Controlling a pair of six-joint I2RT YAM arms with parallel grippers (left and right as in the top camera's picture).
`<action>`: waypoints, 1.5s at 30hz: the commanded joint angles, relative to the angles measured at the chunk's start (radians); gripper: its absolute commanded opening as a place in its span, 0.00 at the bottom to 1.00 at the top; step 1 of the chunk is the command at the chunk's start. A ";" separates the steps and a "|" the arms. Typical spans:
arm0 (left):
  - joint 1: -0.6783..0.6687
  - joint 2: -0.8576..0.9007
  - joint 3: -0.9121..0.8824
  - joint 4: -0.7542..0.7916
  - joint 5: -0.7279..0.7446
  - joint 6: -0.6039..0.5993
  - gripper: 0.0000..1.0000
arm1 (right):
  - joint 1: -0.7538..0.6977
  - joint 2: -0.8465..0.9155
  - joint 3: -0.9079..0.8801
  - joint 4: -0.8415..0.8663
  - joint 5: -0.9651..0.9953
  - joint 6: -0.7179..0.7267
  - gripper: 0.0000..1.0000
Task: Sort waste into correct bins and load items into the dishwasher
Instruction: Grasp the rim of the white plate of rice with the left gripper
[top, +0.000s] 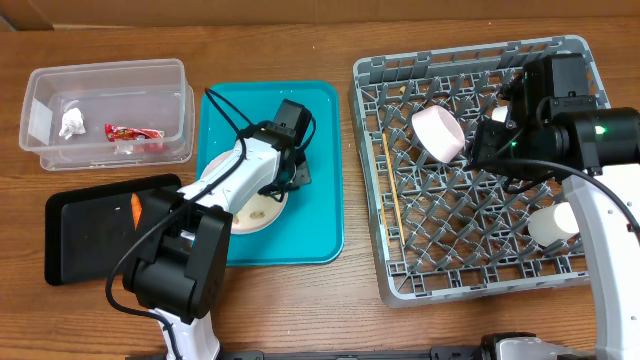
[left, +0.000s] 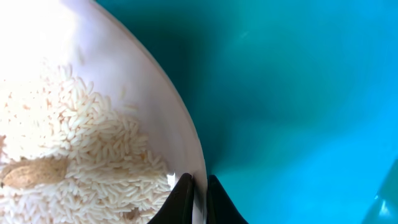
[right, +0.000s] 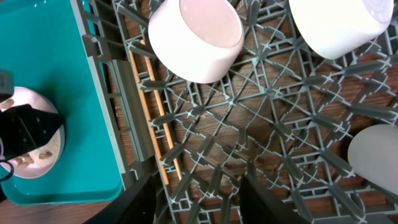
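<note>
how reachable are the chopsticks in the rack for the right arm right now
Probably yes: the chopsticks lie uncovered along the edge of the rack, well below and to the left of the open, empty right gripper.

White plate (top: 265, 212), soiled, flat. Pink bowl (top: 440, 133) tilted in rack (top: 480, 240); chopsticks (top: 392, 200) alongside. Carrot (top: 136, 208) in black tray (top: 85, 235); wrapper (top: 133, 132), scrap (top: 71, 123) in tub (top: 100, 72).

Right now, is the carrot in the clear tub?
No, the small orange carrot lies on the black tray.

On teal tray (top: 322, 140), left end effector (top: 288, 178) meets plate (top: 257, 213); pink bowl (top: 440, 133) in rack (top: 480, 270).
</note>
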 joint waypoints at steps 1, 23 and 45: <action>0.003 0.021 -0.011 -0.076 0.000 0.037 0.08 | -0.006 -0.003 -0.004 0.001 -0.002 -0.008 0.46; -0.011 0.021 0.002 -0.098 0.000 0.066 0.04 | -0.006 -0.003 -0.004 -0.004 -0.002 -0.008 0.46; -0.011 0.020 0.295 -0.444 -0.054 0.052 0.04 | -0.006 -0.003 -0.004 -0.002 -0.002 -0.008 0.46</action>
